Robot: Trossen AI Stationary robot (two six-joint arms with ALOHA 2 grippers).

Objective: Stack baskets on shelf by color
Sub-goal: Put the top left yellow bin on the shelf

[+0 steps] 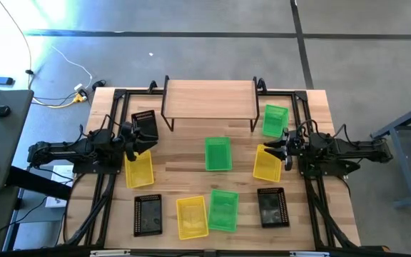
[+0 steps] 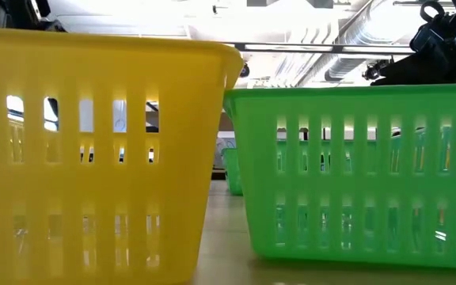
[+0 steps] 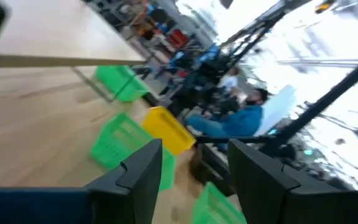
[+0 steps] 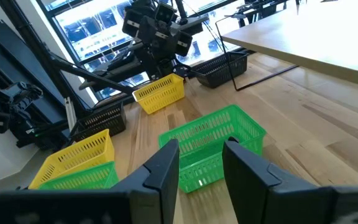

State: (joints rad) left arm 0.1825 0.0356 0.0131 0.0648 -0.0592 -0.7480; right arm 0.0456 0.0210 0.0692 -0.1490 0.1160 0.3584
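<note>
Three yellow baskets [image 1: 138,170], three green [image 1: 218,154], three black [image 1: 148,214].

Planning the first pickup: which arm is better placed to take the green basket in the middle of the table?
Right, probably. The right gripper is open and faces the middle green basket head-on; the left gripper sits by a black basket.

A: State basket colours.
B: Three yellow baskets [image 1: 138,170], three green baskets [image 1: 217,154], three black baskets [image 1: 148,214]. All walls carry a slotted perforation pattern.
A: Supporting surfaces?
B: The shelf [image 1: 209,97] is light wood on black legs. The bench [image 1: 191,182] is light wood grain.
A: Arms?
B: Both dark.
</note>
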